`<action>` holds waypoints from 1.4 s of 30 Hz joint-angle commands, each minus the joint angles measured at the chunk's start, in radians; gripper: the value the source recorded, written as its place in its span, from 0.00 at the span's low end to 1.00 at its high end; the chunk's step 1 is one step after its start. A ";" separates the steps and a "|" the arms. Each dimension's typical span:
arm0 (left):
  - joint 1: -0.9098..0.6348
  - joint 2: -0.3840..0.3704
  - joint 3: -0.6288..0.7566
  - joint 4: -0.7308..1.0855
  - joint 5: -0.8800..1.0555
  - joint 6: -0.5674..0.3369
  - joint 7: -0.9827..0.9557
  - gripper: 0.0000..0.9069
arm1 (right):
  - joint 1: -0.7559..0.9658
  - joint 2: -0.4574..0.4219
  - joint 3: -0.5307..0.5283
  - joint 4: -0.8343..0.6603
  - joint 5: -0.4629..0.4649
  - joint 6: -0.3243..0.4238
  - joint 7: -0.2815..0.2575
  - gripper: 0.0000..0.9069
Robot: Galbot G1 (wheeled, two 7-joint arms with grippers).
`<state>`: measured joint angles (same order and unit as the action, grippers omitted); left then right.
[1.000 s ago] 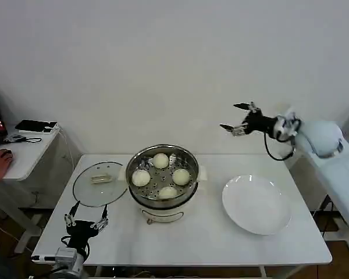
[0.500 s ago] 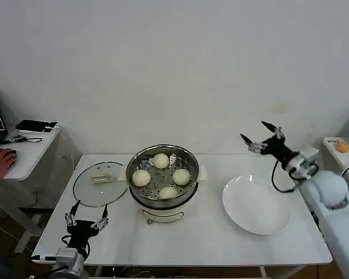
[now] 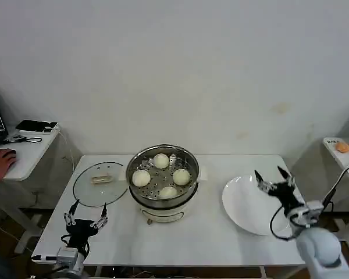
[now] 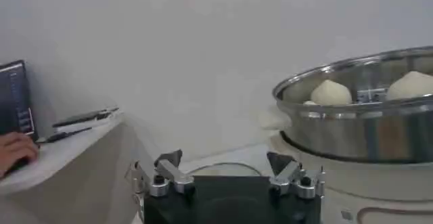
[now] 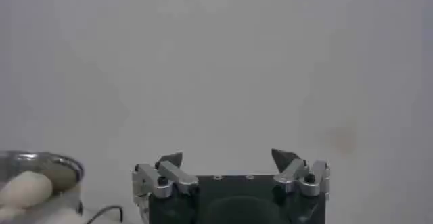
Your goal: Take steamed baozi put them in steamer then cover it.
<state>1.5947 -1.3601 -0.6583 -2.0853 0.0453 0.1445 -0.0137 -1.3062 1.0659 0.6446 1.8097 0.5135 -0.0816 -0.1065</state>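
We've got a plain white wall behind a white table — pretty bare room. Off to the left sits a small white side desk, with another white surface at the right edge.

I am seeing my left tool gaping wide beside the round shiny stainless-steel steamer holding pale cream-white baozi.

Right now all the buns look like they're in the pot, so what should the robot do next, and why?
Probably reach the left end effector toward the glass lid beside it. All four baozi already sit in the steamer, which is uncovered, and the lid lies flat on the table to its left. The right end effector hangs empty over the plate.
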 commanded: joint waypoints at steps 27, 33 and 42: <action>-0.087 0.079 0.033 0.116 0.607 -0.028 -0.055 1.00 | -0.216 0.135 0.029 0.143 -0.066 -0.048 0.101 1.00; -0.195 0.145 0.073 0.260 0.919 -0.054 -0.119 1.00 | -0.214 0.129 0.017 0.169 -0.079 -0.046 0.099 1.00; -0.372 0.237 0.155 0.566 1.115 -0.145 -0.213 1.00 | -0.253 0.161 0.044 0.215 -0.107 -0.064 0.100 1.00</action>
<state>1.4126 -1.2200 -0.5726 -1.8316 0.8015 0.0881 -0.1274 -1.5288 1.2104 0.6761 1.9876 0.4261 -0.1365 -0.0090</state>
